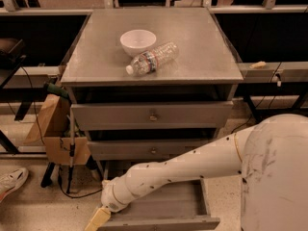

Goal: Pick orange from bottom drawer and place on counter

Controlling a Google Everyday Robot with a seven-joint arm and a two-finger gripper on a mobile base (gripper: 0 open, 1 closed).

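Note:
The bottom drawer is pulled open below the two knobbed drawers, and its grey floor shows to the right of my arm. No orange is in view; my forearm covers the left part of the drawer. The counter is the grey top of the cabinet. My gripper is at the picture's lower edge, by the front left corner of the open drawer, and is partly cut off.
A white bowl and a clear plastic bottle lying on its side sit on the counter. A cardboard box and a cane stand left of the cabinet. A shoe lies on the floor at far left.

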